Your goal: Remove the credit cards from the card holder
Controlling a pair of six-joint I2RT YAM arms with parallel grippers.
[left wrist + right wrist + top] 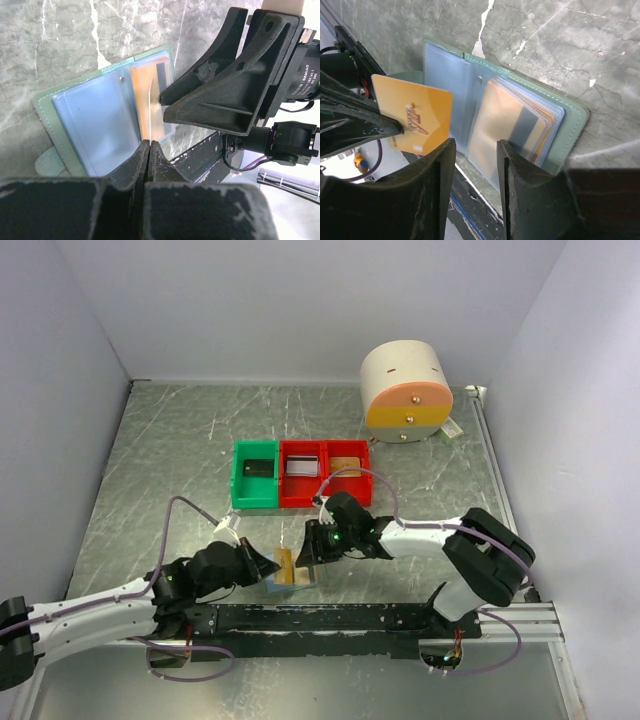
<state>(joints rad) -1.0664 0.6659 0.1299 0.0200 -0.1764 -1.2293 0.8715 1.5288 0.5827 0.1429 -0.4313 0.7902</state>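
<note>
1. The card holder (297,580) lies open and face up on the table (170,470), nearer the arm bases than the green bin (255,475) and a little to its right.
2. Its two clear pockets sit side by side within a pale green cover, and the spread is wider than it is deep.
3. An orange card (412,120) is clear of the pockets. It stands on edge above the holder, on the same side of it as the green bin. Its face is toward the right wrist camera, and the left wrist camera sees it only as a thin upright line.
4. The card's long axis appears to run front to back, across the way the pinching fingers point, slightly tilted.
5. The left gripper (149,145) has its jaws pressed together on that card's near edge.
6. The right gripper (475,144) has its jaws partly apart over the holder's other pocket, with nothing pinched between them. I cannot tell whether it touches the holder.
7. Stacked cards (505,125), orange with a grey stripe, fill that pocket.
8. Two red bins (325,472) stand in a row touching the green bin's right side.
9. A round drawer unit (405,390) is farther back and right of the green bin.
10. The table top is grey-green marbled sheet, and the plain pale walls (300,300) close in on three sides.
</note>
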